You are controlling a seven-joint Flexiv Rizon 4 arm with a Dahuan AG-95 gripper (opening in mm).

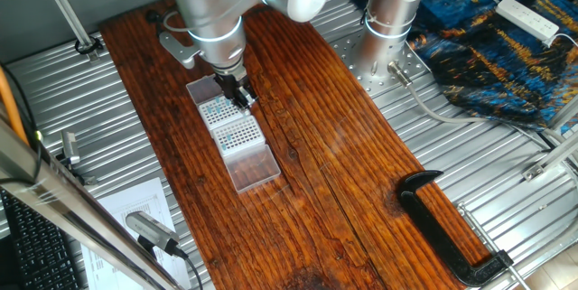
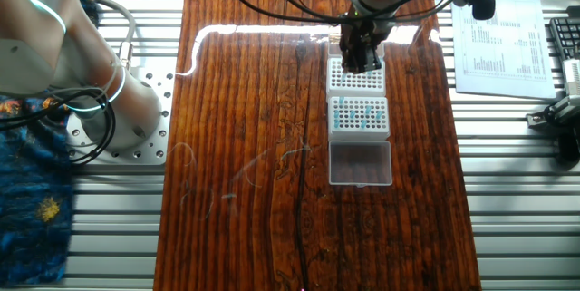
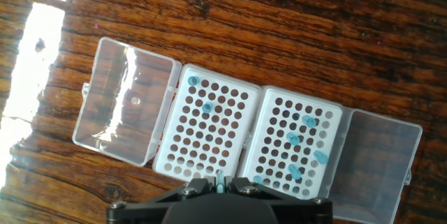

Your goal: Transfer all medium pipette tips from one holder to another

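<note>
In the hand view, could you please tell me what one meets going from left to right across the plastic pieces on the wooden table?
Clear open plastic lid → white perforated tip holder with two teal-blue medium pipette tips → second white perforated holder with several teal-blue tips → second clear open lid.

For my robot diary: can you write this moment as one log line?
gripper: shut on blue tip | over: two open racks | one rack: two tips | other rack: several tips

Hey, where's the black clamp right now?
In one fixed view, the black clamp lies at the wooden board's lower right edge, far from the tip racks.
</note>
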